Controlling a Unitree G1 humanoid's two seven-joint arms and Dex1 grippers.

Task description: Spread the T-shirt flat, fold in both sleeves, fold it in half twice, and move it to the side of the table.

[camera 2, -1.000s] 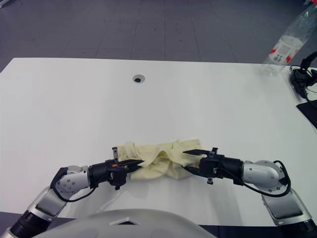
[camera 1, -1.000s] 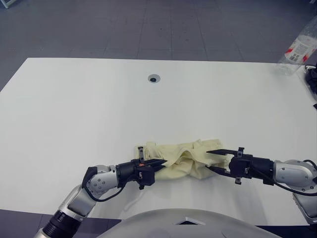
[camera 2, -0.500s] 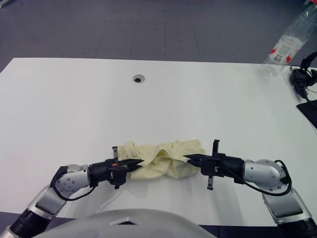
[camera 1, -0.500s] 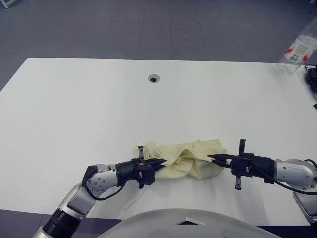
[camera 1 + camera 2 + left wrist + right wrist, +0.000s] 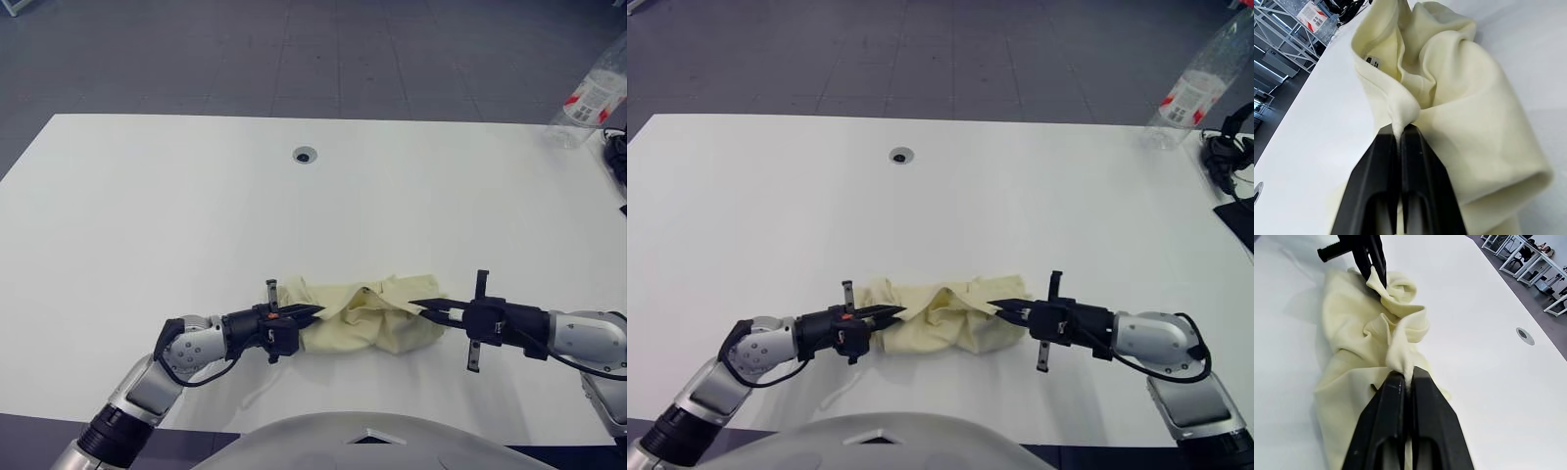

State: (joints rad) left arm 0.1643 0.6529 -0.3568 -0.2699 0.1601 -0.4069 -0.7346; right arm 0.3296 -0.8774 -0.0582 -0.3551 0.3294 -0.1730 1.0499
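Observation:
A pale yellow T-shirt (image 5: 367, 318) lies bunched up near the front edge of the white table (image 5: 196, 225). My left gripper (image 5: 312, 311) is shut on a pinch of cloth at the shirt's left end; the left wrist view has the fabric (image 5: 1449, 98) squeezed between its black fingers (image 5: 1378, 171). My right gripper (image 5: 423, 308) is shut on a fold at the shirt's right end, and that cloth (image 5: 1376, 333) rises from between its fingers (image 5: 1427, 431) in the right wrist view. The shirt sags crumpled between the two grippers.
A round cable hole (image 5: 305, 155) sits in the table's far middle. A plastic bottle (image 5: 591, 96) stands at the far right corner, with black cables (image 5: 1225, 152) beside it. The table's front edge runs just below the shirt.
The right gripper, open around the shirt's right end a second ago, has turned and shut on the cloth. The left gripper has shifted slightly left, drawing its end of the shirt along.

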